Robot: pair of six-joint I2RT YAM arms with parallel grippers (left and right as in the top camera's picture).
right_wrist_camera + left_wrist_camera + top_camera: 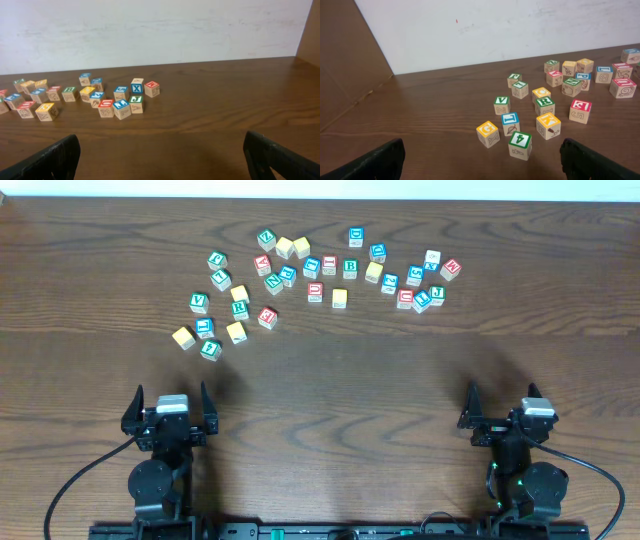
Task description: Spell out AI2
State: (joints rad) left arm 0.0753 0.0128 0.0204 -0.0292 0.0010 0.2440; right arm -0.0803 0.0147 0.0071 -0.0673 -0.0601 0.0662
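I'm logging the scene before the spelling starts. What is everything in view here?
table: one, dark brown wood, under everything
alphabet blocks: roughly thirty, wooden with green, blue, red or yellow tops, scattered loosely across the far half of the table, letters mostly too small to read
wall: one, white, behind the far edge
left hand: one, black, open, near edge, holding nothing
right hand: one, black, open, near edge, holding nothing
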